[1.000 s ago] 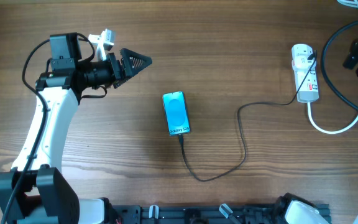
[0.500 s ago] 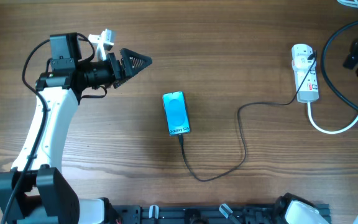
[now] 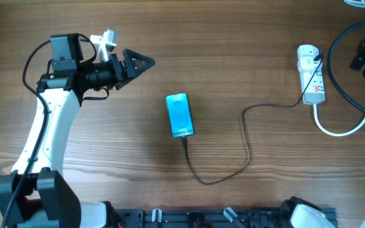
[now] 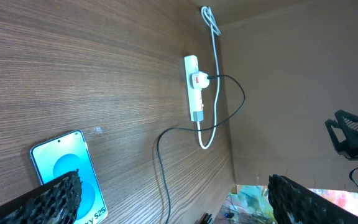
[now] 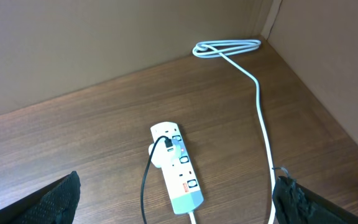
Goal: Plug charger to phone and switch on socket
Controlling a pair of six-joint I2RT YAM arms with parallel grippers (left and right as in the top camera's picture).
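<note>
The left hand (image 3: 149, 61) and right hand (image 5: 178, 205) both gape, empty. The phone (image 3: 180, 115) lies flat ahead of the left hand, long axis crosswise to its reach, lettered end meeting the charger (image 3: 271, 106) tip.

Nothing has visibly moved over the last second in the overhead view. The left gripper (image 3: 148, 62) hangs at the same spot over the wooden table (image 3: 106, 158), up and to the left of the phone (image 3: 180, 115). The charger (image 3: 248, 144) traces the same curl from the phone's lower end across to the socket (image 3: 312, 82), and neither the phone nor the socket has shifted or turned.
</note>
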